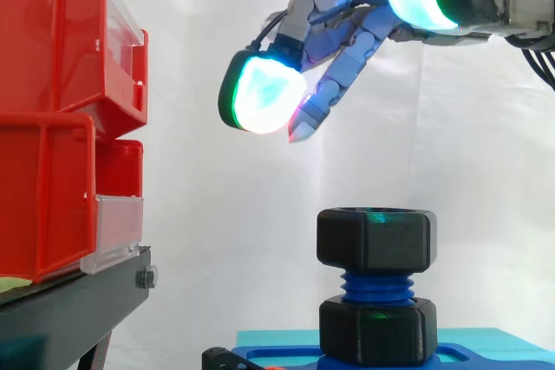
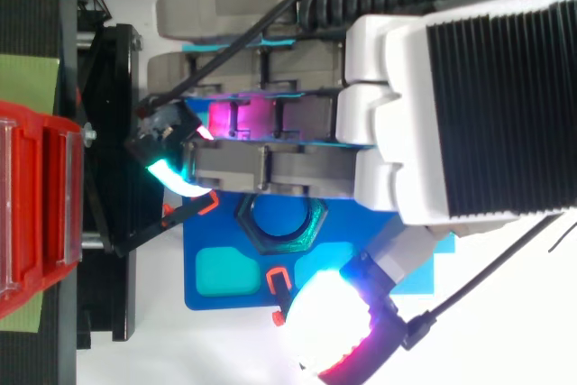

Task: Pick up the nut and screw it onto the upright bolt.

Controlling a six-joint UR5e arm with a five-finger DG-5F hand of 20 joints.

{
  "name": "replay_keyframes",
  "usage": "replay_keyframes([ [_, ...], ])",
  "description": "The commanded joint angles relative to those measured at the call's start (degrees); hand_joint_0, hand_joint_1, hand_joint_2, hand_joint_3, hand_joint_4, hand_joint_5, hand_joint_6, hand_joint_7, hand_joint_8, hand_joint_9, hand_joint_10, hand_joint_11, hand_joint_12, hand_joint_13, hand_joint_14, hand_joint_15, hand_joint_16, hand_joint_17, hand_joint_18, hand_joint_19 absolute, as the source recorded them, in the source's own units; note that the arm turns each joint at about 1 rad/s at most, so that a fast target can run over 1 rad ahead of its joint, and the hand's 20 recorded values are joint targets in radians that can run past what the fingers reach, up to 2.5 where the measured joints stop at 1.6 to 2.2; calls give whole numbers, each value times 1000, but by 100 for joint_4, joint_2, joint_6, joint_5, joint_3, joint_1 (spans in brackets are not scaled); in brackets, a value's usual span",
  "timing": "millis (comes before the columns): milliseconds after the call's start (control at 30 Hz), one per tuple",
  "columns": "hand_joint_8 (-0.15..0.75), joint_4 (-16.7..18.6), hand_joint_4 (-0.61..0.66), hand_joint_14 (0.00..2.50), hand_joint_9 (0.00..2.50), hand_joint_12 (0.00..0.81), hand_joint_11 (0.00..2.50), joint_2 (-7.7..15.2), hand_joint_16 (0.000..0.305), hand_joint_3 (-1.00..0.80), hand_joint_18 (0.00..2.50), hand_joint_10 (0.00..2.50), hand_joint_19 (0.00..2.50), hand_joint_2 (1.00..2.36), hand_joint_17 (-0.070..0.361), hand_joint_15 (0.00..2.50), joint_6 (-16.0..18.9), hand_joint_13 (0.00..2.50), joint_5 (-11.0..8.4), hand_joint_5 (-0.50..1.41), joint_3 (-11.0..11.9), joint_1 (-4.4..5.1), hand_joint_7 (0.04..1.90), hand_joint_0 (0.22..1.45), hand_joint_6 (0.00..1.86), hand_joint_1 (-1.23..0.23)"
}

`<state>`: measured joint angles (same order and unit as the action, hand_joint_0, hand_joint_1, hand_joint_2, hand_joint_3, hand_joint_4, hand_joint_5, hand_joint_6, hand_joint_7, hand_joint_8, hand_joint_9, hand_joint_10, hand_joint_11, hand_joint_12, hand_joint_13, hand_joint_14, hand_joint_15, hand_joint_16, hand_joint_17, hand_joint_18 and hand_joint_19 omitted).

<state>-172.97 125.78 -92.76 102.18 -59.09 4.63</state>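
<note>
A black hexagonal nut sits on top of the upright blue threaded bolt, with a second black hex nut lower on the same bolt. From above, the top nut shows as a dark ring around the bolt's blue end. My hand hovers above and to the left of the nut, apart from it, fingers stretched out and holding nothing. Its glowing fingertips point down-left. In the top view the hand covers the area just behind the nut.
The bolt stands on a blue base plate resting on a cyan block. Stacked red bins on a black stand are at the left, close to the fingertips.
</note>
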Motion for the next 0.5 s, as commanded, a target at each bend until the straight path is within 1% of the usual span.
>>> replay_keyframes([
  [0, 223, 0, 217, 0, 851, 268, 0, 0, 32, -500, 0, 0, 0, 1000, 73, 0, 13, 354, -163, -91, -59, 99, 682, 454, 502, -1],
  [33, 222, 0, 217, 0, 838, 271, 0, 0, 33, -500, 0, 0, 0, 1000, 74, 0, 13, 347, -172, -91, -68, 117, 683, 451, 502, 7],
  [67, 225, 17, 219, 0, 829, 274, 0, 0, 34, -500, 0, 0, 0, 1000, 76, 0, 22, 335, -181, -90, -138, 143, 685, 450, 502, 10],
  [167, 223, 35, 222, 0, 811, 278, 0, 0, 34, -500, 0, 0, 0, 1000, 77, 0, 65, 319, -190, -84, -287, 178, 690, 450, 502, 13],
  [233, 221, 61, 222, 0, 803, 277, 0, 0, 34, -500, 0, 0, 0, 1000, 76, 0, 101, 313, -190, -77, -340, 205, 704, 456, 502, 17],
  [300, 219, 97, 225, 0, 801, 279, 0, 0, 34, -500, 0, 0, 0, 1000, 76, 0, 136, 306, -190, -73, -349, 214, 716, 458, 503, 17],
  [367, 220, 61, 227, 0, 796, 277, 0, 0, 33, -500, 0, 0, 0, 1000, 75, 0, 136, 304, -198, -65, -349, 231, 739, 466, 503, 12],
  [467, 221, 0, 233, 0, 794, 276, 0, 0, 33, -500, 0, 0, 0, 1000, 74, 0, 127, 305, -198, -59, -358, 231, 764, 472, 503, -2],
])
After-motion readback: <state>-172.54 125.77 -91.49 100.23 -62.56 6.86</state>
